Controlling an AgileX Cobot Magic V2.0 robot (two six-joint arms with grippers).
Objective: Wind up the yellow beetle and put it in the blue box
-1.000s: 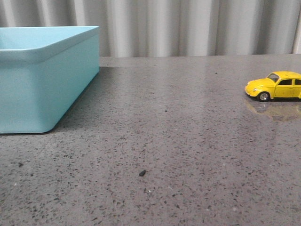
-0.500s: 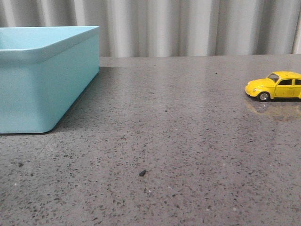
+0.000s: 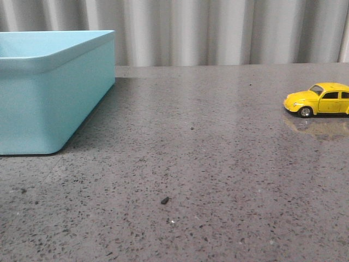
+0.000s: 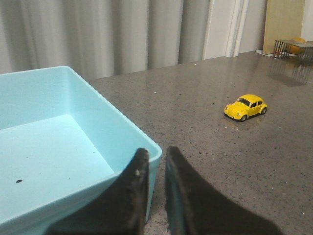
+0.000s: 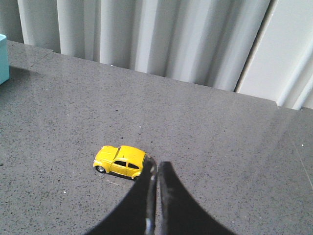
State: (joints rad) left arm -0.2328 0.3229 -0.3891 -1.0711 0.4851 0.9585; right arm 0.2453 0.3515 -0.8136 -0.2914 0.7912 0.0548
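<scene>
The yellow beetle (image 3: pixel 319 99) stands on its wheels at the far right of the grey table, nose pointing left, partly cut off by the frame edge. The blue box (image 3: pixel 54 93) sits at the far left, and its inside holds only a small dark speck. Neither gripper shows in the front view. My left gripper (image 4: pixel 155 152) hovers short of the box's near corner (image 4: pixel 155 149), fingers close together with nothing between them; the beetle (image 4: pixel 246 107) lies well beyond it. My right gripper (image 5: pixel 157 165) is shut and empty, its tips high up and well short of the beetle.
A pale pleated curtain (image 3: pixel 218 33) hangs behind the table's far edge. A small dark crumb (image 3: pixel 164 201) lies on the table towards the front. A wire rack (image 4: pixel 293 46) and a wooden board stand at a far corner. A sliver of the box (image 5: pixel 3 58) shows in the right wrist view.
</scene>
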